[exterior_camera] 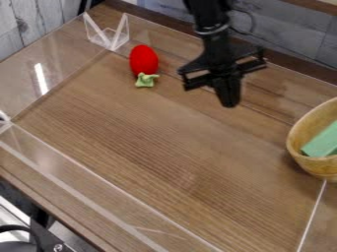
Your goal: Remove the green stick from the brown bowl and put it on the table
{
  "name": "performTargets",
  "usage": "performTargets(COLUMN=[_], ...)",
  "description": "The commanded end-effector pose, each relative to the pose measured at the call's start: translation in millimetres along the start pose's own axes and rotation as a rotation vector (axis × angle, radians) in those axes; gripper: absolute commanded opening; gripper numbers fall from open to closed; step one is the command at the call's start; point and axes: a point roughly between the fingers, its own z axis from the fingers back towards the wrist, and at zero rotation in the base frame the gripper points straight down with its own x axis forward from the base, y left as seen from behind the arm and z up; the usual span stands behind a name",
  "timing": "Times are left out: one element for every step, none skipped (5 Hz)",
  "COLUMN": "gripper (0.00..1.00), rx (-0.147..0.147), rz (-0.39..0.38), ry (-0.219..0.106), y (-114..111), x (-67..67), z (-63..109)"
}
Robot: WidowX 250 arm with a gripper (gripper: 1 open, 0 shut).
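Note:
The brown bowl (312, 148) sits at the right edge of the table (158, 138), partly cut off by the frame. The green stick (322, 142) lies inside it, leaning on the pale inner wall. My gripper (232, 98) hangs from the black arm over the far middle of the table, pointing steeply down, its fingers pressed together with nothing between them. It is well to the left of the bowl and behind it, apart from it.
A red strawberry toy (144, 61) with green leaves lies at the back left. Low clear acrylic walls (105, 30) edge the tabletop, one running along the near side (79, 182).

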Motion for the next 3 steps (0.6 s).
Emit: performTargets(gripper=[0.00,0.00,0.00], rx=[-0.031,-0.041,-0.054], rz=[-0.029,-0.071,-0.074], ry=[-0.029,-0.005,0.006], y=[-27,-28,-24], x=[-2.1,1.8,4.1], z=[-5.8,18.6,38.7])
